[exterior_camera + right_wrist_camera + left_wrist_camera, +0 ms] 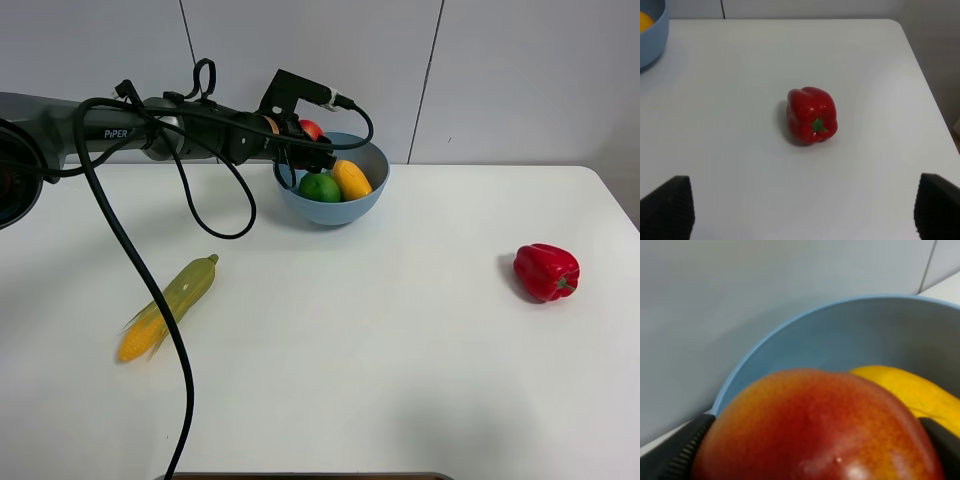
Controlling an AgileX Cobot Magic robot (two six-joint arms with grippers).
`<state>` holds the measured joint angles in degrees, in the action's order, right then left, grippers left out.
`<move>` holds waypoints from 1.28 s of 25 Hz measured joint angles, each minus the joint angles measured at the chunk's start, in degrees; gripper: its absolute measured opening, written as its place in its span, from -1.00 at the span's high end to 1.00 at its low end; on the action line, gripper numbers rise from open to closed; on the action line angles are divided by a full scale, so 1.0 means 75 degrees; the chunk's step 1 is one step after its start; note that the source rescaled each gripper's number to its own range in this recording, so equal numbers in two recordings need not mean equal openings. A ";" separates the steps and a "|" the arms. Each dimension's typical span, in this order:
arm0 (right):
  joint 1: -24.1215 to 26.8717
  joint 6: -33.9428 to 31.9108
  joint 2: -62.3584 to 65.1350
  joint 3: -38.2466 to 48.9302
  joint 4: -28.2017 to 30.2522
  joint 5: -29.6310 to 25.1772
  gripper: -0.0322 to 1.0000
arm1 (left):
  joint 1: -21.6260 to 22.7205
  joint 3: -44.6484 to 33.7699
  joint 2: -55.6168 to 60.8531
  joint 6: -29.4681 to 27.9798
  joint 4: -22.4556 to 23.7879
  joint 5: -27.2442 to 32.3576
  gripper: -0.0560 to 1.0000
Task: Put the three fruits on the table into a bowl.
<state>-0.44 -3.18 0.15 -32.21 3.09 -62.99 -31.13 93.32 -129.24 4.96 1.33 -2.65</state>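
Left fingers (pixel 805 460) are gripping the glossy round red apple (pixel 815 430) directly above the deep light-blue plastic bowl (pixel 365 195) near the table's far edge; right fingers (pixel 800 212) are standing wide, empty.

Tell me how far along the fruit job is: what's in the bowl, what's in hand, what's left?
Done: the lime and the mango lie in the bowl. In hand: the left gripper holds the apple between its fingers over the bowl, not yet released. Left: let the apple go and withdraw. The right gripper stands open and empty near the bell pepper, which, like the corn cob, stays on the table.
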 joint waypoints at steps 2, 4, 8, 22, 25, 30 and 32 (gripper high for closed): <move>0.0000 0.0000 0.0000 0.0000 0.0000 0.0000 -0.95 | 0.0000 0.0000 0.0000 0.0000 0.0000 0.0000 0.87; 0.0000 0.0000 0.0000 0.0000 0.0000 0.0000 -0.95 | 0.0000 0.0000 0.0000 0.0000 0.0000 0.0000 0.87; 0.0000 0.0000 0.0000 0.0000 0.0000 0.0000 -0.95 | 0.0000 0.0000 0.0000 0.0000 0.0000 -0.0006 0.81; 0.0000 0.0000 0.0000 0.0000 0.0000 0.0000 -0.95 | 0.0000 0.0000 0.0028 0.0130 0.0045 0.0152 -0.70; 0.0000 0.0000 0.0000 0.0000 0.0000 0.0000 -0.95 | 0.0000 0.0000 0.0263 0.0291 0.0157 0.0534 -0.71; 0.0000 0.0000 0.0000 0.0000 0.0000 0.0000 -0.95 | 0.0000 0.0000 0.0954 0.0358 0.0390 0.1316 -0.71; 0.0000 0.0000 0.0000 0.0000 0.0000 0.0000 -0.95 | 0.0000 0.0000 0.1255 0.0374 0.0403 0.1686 -0.71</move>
<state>-0.44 -3.18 0.15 -32.21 3.09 -62.99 -31.13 93.32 -119.83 7.76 4.36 9.99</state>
